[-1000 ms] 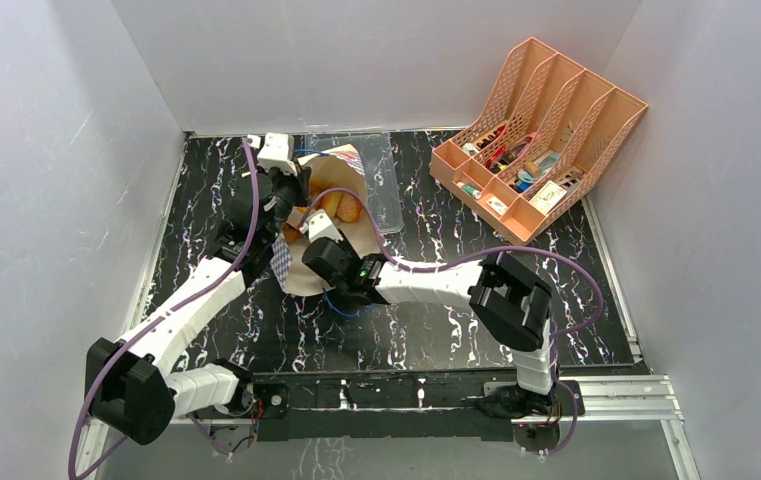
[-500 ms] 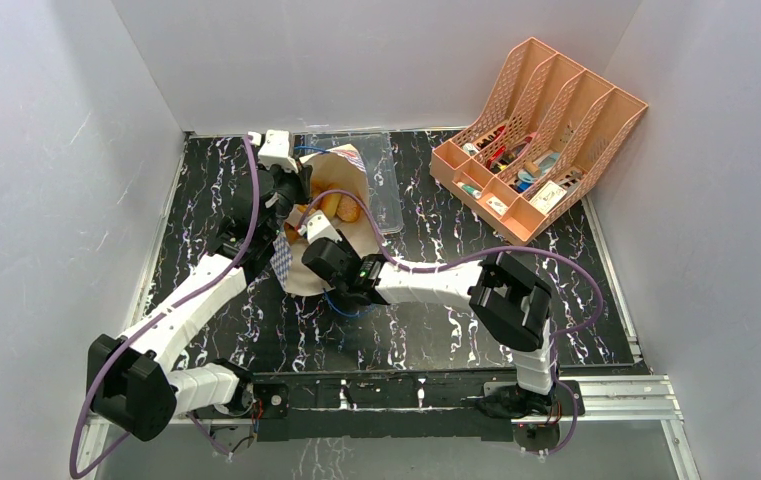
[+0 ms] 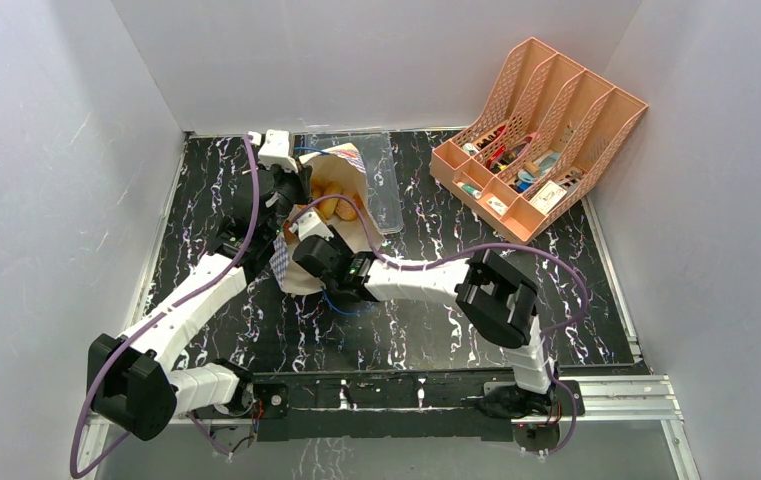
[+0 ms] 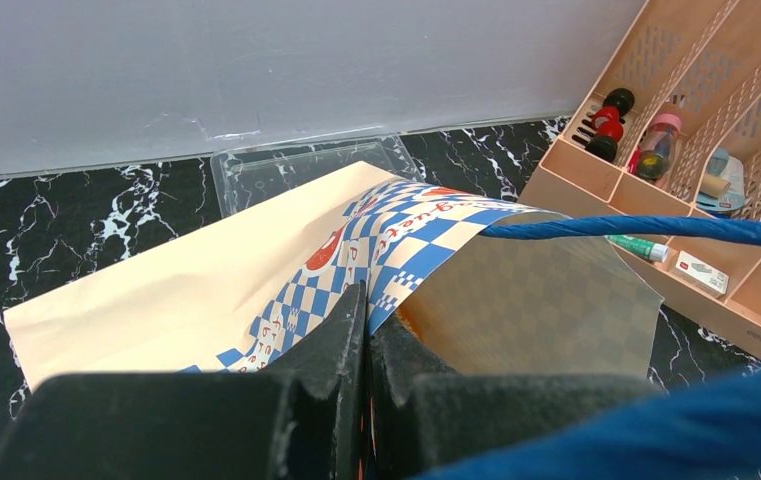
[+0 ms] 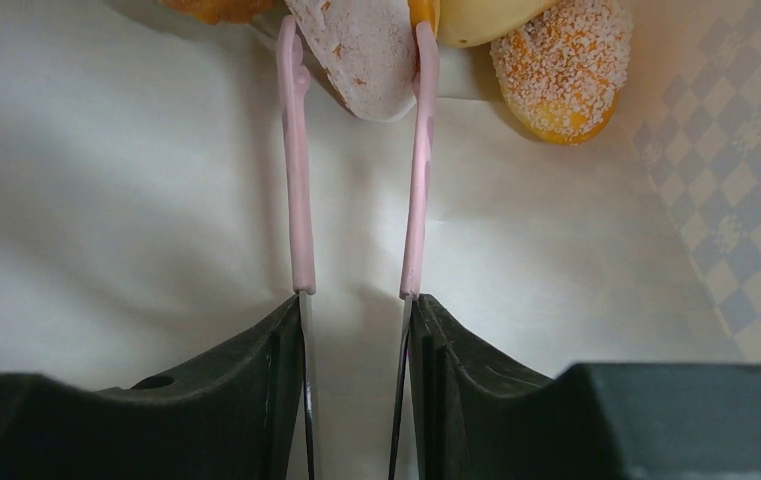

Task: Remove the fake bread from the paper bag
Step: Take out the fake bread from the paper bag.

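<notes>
Nearest the bases, the right arm reaches left across the black marbled table (image 3: 426, 330), and its wrist sits deeper in the mouth of the tan kraft paper bag with the blue-and-white checkered band (image 4: 186, 290) than a second ago. It now covers some of the bread that was plain from above. I judge this to be the reach-in step, with nothing lifted out yet.

Inside, the right gripper (image 5: 358, 30) stands roughly half open, a touch wider than before. Its pink pads (image 5: 296, 150) flank a pale, speckled oval slice of fake bread (image 5: 356, 65) wedged between the tips. The pads look to be touching its edges, but a firm squeeze is not evident. Just right of it lies a sugar-crusted orange bun (image 5: 561, 70), and more golden pieces peek in at the top edge.

Beyond, the left gripper (image 4: 366, 300) is clamped fully closed on the bag's checkered rim, keeping the mouth lifted. A blue cord handle (image 4: 636, 230) runs off to the right. Behind the bag sits a clear plastic tray (image 4: 296, 165), and farther right a pink lattice file organizer (image 3: 541, 130).
</notes>
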Robot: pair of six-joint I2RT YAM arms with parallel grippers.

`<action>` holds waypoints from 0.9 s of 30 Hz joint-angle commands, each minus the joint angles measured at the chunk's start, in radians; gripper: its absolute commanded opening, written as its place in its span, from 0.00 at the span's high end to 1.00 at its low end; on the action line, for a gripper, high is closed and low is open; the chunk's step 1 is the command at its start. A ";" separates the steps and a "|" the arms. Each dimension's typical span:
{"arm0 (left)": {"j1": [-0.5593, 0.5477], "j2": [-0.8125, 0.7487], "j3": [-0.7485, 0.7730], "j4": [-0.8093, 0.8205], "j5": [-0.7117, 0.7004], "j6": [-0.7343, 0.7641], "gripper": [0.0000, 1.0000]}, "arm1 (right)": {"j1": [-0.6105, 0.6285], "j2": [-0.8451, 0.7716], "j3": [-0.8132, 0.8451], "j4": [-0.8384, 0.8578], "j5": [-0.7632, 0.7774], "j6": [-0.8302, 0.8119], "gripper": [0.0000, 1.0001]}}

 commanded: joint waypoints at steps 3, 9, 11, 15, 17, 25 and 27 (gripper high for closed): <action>-0.018 -0.007 0.031 0.005 0.068 -0.040 1.00 | 0.007 0.049 0.093 0.046 0.071 -0.081 0.61; -0.018 -0.010 0.023 0.009 0.069 -0.040 1.00 | -0.011 0.084 0.113 0.070 0.117 -0.089 0.60; -0.019 -0.011 0.022 0.011 0.070 -0.041 1.00 | -0.018 0.099 0.123 0.074 0.120 -0.092 0.60; -0.019 -0.011 0.021 0.014 0.070 -0.042 1.00 | -0.031 0.128 0.145 0.080 0.133 -0.106 0.59; -0.019 -0.010 0.024 0.012 0.069 -0.041 1.00 | -0.036 0.138 0.153 0.080 0.138 -0.112 0.60; -0.020 -0.005 0.024 0.006 0.037 -0.037 1.00 | -0.053 0.127 0.150 0.070 0.116 -0.101 0.80; -0.021 0.000 0.028 0.002 0.016 -0.036 1.00 | -0.053 0.115 0.145 0.064 0.110 -0.092 0.90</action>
